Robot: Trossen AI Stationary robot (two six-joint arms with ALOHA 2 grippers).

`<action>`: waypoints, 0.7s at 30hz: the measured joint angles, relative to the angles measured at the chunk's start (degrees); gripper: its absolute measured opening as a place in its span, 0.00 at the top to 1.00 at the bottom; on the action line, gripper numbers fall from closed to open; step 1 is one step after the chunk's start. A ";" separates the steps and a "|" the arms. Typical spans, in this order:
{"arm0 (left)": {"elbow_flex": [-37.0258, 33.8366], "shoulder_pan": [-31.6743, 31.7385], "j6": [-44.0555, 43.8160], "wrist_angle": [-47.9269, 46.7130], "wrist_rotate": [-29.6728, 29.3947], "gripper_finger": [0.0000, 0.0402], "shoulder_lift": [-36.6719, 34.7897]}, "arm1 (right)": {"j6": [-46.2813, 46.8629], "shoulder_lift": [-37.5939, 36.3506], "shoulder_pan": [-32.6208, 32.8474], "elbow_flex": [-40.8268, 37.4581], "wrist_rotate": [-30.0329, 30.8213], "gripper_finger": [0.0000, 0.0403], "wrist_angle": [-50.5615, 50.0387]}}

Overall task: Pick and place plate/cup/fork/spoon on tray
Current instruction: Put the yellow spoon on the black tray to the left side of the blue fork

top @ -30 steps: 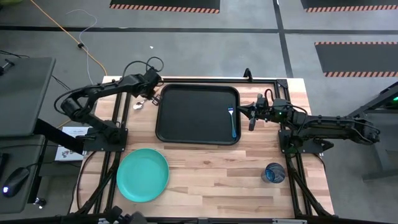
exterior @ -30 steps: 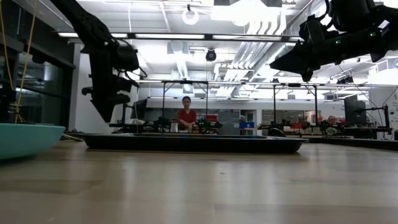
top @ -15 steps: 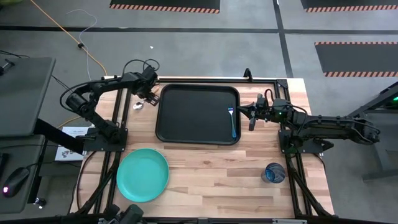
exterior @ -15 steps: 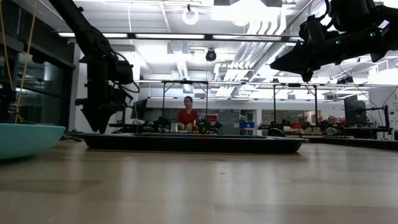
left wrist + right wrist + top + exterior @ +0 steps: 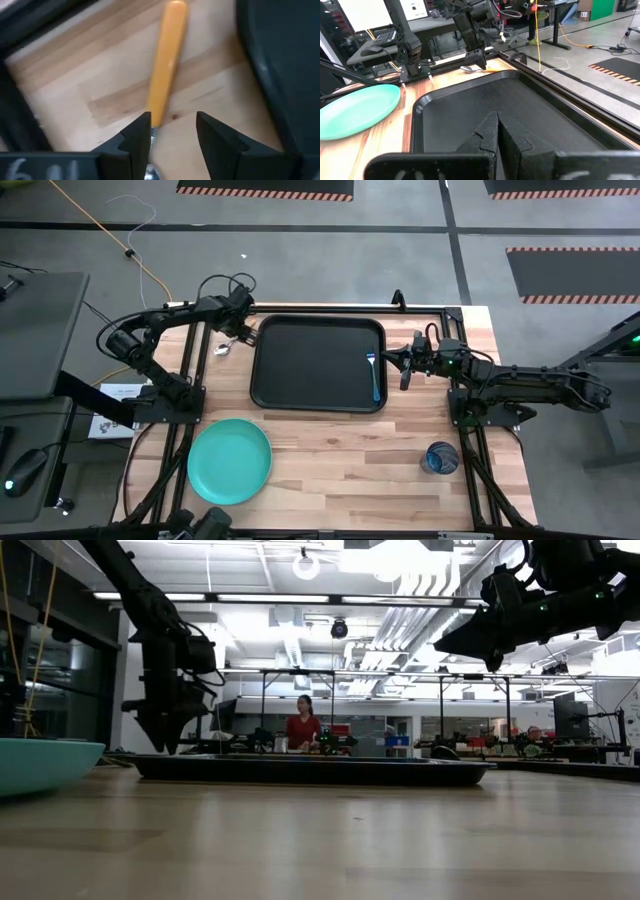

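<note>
Currently I am seeing the wooden table (image 5: 340, 450) carrying the black tray (image 5: 317, 363) at its far middle, with a blue fork (image 5: 375, 378) lying inside along the tray's right rim. The turquoise plate (image 5: 229, 461) is sitting at the near left, well apart from the tray. The blue cup (image 5: 441, 457) is standing near the right edge. My left gripper (image 5: 172, 131) is hovering with fingers parted around the orange-handled spoon (image 5: 166, 60), just beside the tray's left rim. My right gripper (image 5: 498, 131) is waiting clenched, empty, beside the tray's right rim.
</note>
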 joint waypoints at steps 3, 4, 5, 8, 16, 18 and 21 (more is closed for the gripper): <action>0.00 -0.10 -0.52 0.08 -1.21 0.65 0.00 | 0.03 0.00 0.00 0.00 0.00 1.00 -0.26; 0.01 -0.20 -1.32 0.20 -2.74 0.65 0.13 | 0.14 0.00 -0.01 0.00 0.00 1.00 -0.34; 0.01 -0.33 -1.82 0.36 -4.57 0.65 0.44 | 0.24 0.00 -0.02 0.00 0.00 1.00 -0.52; 0.02 -0.46 -3.26 -0.07 -7.32 0.65 2.46 | 0.26 0.00 -0.01 0.00 0.01 1.00 -1.07; 2.60 -4.05 -4.69 -1.42 -9.91 0.65 8.27 | 0.24 0.00 -0.02 0.00 0.00 1.00 -1.10; 2.88 -4.30 -4.27 -1.05 -9.87 0.65 8.52 | 0.24 0.00 0.00 0.00 0.02 1.00 -1.16; 3.03 -4.11 -3.93 -1.38 -9.10 0.65 8.57 | 0.24 0.01 -0.01 -0.01 0.00 1.00 -1.56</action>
